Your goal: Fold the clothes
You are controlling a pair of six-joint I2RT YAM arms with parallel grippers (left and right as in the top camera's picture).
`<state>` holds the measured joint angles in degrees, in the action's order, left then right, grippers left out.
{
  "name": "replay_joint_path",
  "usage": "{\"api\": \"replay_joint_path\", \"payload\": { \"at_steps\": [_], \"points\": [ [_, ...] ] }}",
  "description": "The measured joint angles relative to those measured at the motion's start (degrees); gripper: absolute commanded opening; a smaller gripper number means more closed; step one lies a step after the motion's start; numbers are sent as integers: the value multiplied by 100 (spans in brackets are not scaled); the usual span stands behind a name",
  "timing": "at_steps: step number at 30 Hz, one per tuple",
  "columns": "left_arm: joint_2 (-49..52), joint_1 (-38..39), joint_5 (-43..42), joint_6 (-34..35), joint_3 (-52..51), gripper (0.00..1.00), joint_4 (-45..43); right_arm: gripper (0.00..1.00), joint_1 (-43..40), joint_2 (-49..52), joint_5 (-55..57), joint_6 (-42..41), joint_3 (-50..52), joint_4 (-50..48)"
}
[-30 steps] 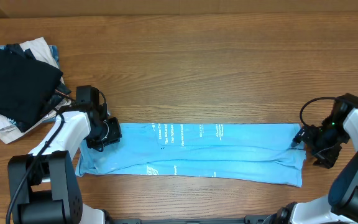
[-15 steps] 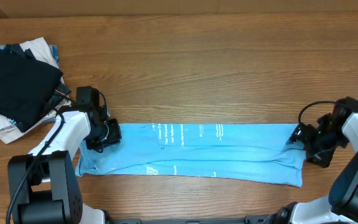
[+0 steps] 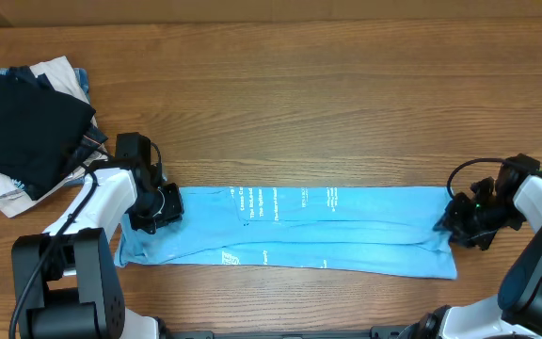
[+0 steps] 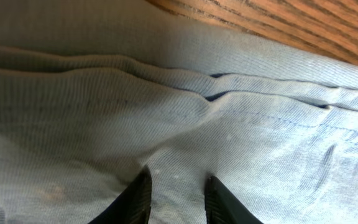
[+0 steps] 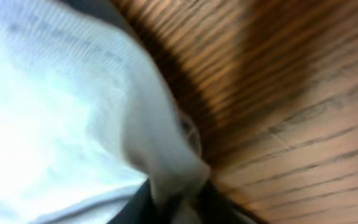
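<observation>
Sky-blue T-shirt, folded strip
Left gripper part open over one end, right gripper pinches the other; white lettering illegible.

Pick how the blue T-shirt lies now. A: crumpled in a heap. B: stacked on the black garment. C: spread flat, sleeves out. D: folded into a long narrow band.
D: seen from overhead, the blue T-shirt is a long narrow band on the table, well apart from the black garment.
</observation>
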<state>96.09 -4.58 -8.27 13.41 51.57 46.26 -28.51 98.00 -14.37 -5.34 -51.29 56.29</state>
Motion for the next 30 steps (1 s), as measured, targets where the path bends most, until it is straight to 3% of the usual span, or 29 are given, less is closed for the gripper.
{"api": "replay_joint_path", "payload": {
  "at_steps": [17,22,30],
  "points": [
    [0,50,-385,2,-17,30,-1381,4,74,2,-341,-214,-302,-649],
    [0,48,-442,7,-17,28,-1290,4,114,2,-341,-214,-304,-835],
    [0,48,-1202,48,-24,30,-505,4,114,2,-341,-216,-304,-833]
  ]
}}
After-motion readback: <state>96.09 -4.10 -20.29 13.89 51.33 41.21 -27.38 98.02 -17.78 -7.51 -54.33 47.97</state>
